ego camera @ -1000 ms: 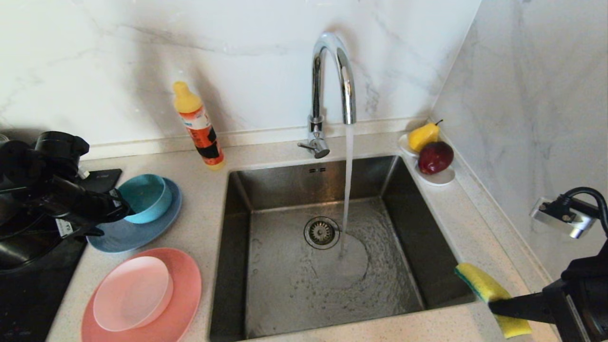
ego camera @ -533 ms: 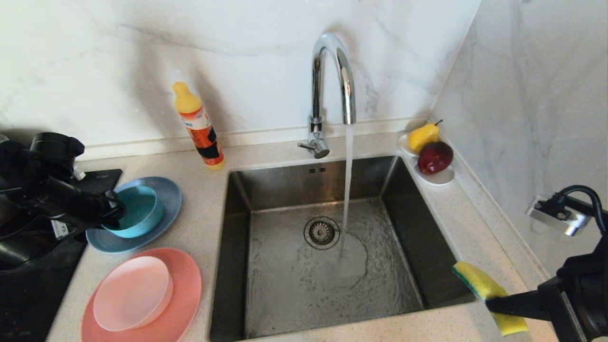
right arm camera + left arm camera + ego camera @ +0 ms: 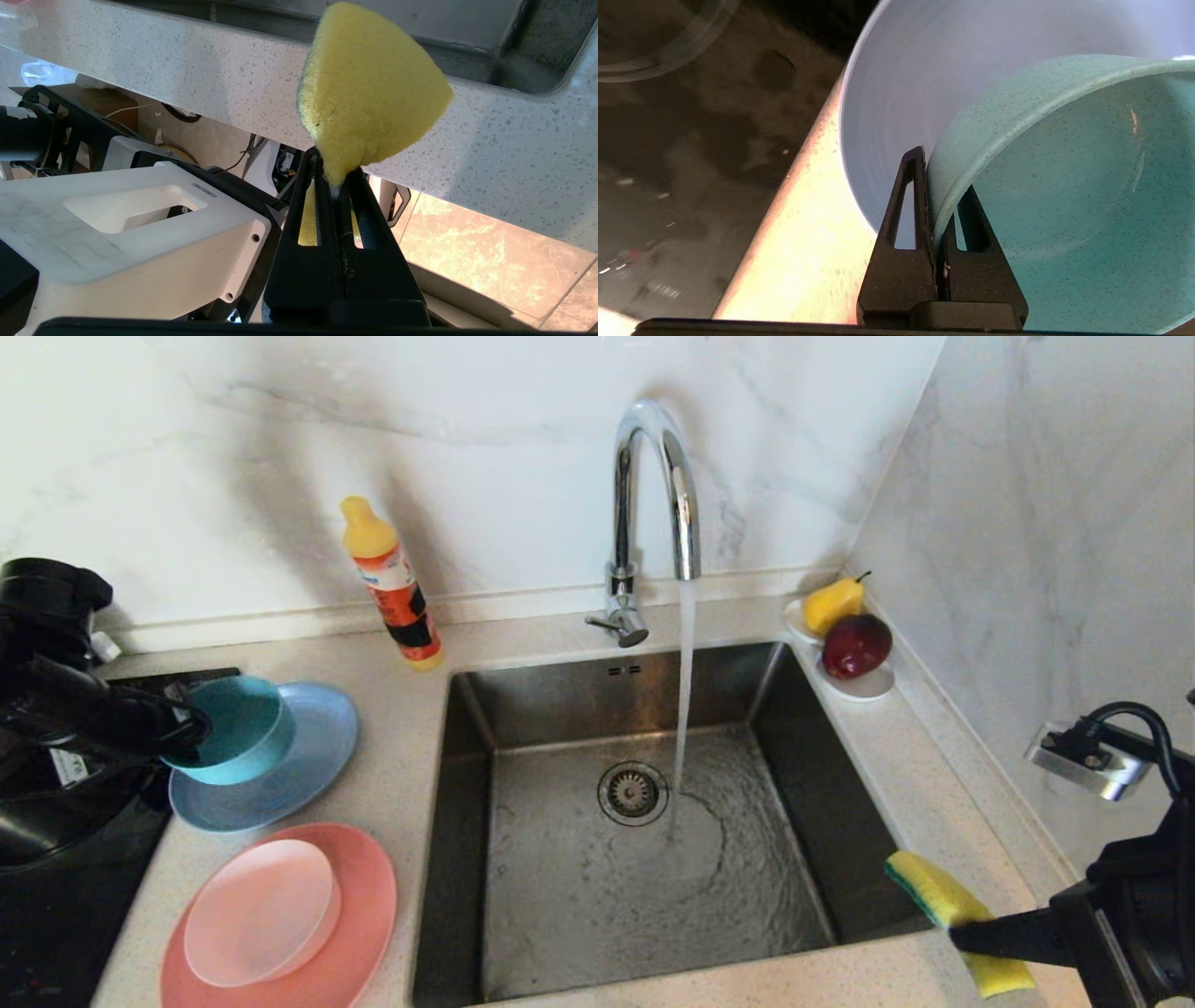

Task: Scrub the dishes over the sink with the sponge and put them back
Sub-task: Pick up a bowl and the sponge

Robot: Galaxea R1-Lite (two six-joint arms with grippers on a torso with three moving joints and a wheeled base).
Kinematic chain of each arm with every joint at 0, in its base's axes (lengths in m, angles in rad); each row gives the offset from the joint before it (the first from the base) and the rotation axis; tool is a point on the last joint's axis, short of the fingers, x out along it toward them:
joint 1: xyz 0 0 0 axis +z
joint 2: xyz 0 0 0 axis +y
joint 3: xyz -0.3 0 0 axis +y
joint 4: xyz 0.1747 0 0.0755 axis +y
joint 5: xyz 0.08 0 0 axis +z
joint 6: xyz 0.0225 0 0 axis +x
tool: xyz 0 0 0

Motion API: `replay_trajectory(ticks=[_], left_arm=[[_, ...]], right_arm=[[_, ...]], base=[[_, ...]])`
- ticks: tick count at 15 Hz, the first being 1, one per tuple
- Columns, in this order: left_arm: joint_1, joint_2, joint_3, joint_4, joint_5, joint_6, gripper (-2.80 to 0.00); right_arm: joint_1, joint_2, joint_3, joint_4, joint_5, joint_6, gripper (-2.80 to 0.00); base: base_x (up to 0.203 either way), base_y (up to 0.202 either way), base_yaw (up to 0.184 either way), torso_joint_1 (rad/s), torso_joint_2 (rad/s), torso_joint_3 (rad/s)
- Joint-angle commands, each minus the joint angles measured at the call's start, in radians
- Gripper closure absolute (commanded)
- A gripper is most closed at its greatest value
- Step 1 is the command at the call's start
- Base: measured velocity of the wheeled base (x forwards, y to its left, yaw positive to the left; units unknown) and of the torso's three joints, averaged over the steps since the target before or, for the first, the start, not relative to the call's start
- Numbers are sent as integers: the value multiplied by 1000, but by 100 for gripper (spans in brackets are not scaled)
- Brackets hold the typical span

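Note:
My left gripper (image 3: 191, 728) is shut on the rim of the teal bowl (image 3: 238, 733), which hangs tilted just above the grey-blue plate (image 3: 299, 756). In the left wrist view the gripper (image 3: 941, 186) pinches the bowl (image 3: 1064, 186) wall, one finger inside and one outside. A pale pink bowl (image 3: 261, 910) lies on the salmon-pink plate (image 3: 359, 919) near the front. My right gripper (image 3: 962, 933) holds the yellow sponge (image 3: 948, 901) with its green side, at the sink's (image 3: 812, 896) front right corner. The right wrist view has the gripper (image 3: 334, 172) squeezing the sponge (image 3: 369, 88).
Water runs from the chrome faucet (image 3: 653, 485) into the steel basin beside the drain strainer (image 3: 632, 792). An orange detergent bottle (image 3: 392, 588) stands behind the plates. A white dish with a pear and an apple (image 3: 854, 644) sits at the back right corner. A black cooktop (image 3: 56, 887) lies at left.
My left gripper closed on the teal bowl's rim, then lifted and tipped it just above the grey-blue plate. The right arm with the sponge stayed nearly still.

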Motion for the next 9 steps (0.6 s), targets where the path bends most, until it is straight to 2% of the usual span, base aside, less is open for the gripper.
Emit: replay_trajectory(ticks=[1,5,7,9], left_arm=[[2,-140,-4,5,1,-4,0],[-5,-368,18,51,-33,-9,0],[-20,-481,27,108,-135,-12,0],[-90,-563,33,175,-227,-13,0]], right_arm=[[0,-2,1,3,1,1,0],[0,-27,10,4,1,5,0],[0,-44,6,5,1,6,0],[2,-64,6,6,1,3,0]], base=[[0,0,0,0,0,0],[0,0,0,0,0,0],[0,0,0,0,0,0],[0,0,0,0,0,0]])
